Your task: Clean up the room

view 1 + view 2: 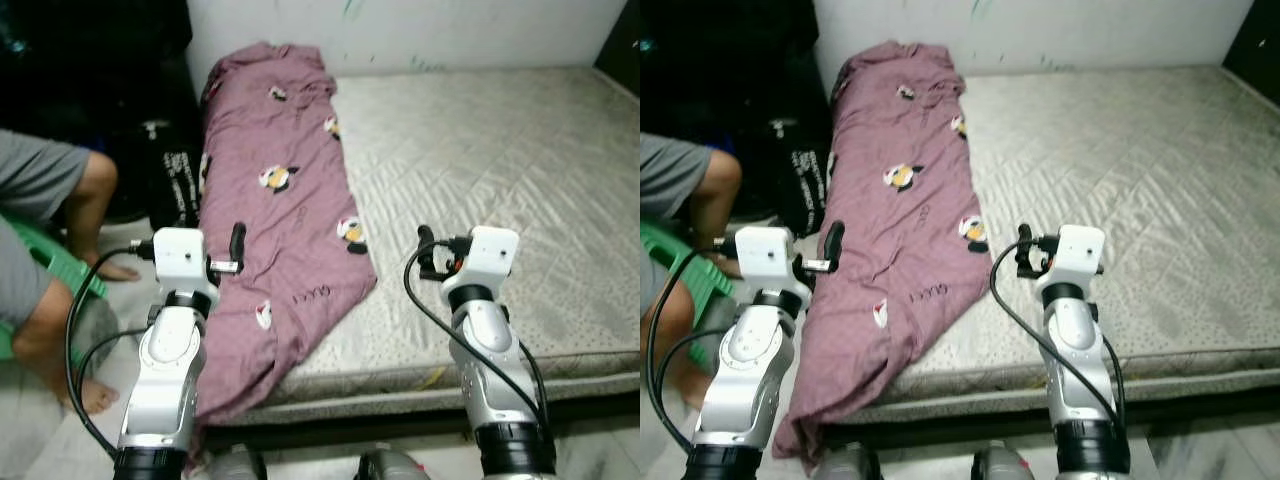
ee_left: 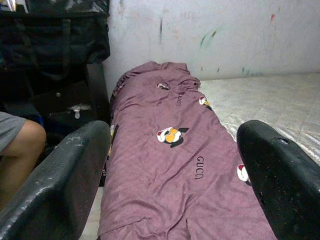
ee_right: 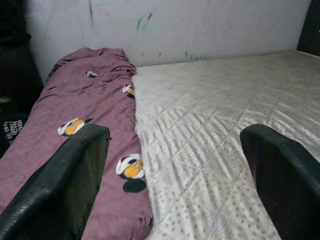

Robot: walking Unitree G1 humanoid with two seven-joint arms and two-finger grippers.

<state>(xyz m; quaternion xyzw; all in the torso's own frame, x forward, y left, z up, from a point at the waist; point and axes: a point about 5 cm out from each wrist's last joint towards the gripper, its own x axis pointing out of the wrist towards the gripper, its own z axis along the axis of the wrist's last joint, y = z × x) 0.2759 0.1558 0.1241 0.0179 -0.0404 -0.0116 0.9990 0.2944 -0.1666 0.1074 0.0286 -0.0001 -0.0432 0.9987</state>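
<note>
At nine o'clock a seated person's bare leg (image 1: 88, 205) is seen beside a green stool (image 1: 62, 262), with a black bag (image 1: 178, 180) propped against the bed's side. The left gripper (image 2: 172, 175), fingers spread wide and holding nothing, is raised over the near end of a mauve penguin-print blanket (image 1: 280, 190), which is laid from eleven o'clock down the left edge of the bare quilted mattress (image 1: 500, 170) and draped over its near corner. At four o'clock the right gripper (image 3: 175, 175) is held likewise spread and empty above the mattress, just beside the blanket's edge.

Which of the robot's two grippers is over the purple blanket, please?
The left gripper: it is raised over the purple blanket, whereas the right gripper is over the bare mattress.
</note>
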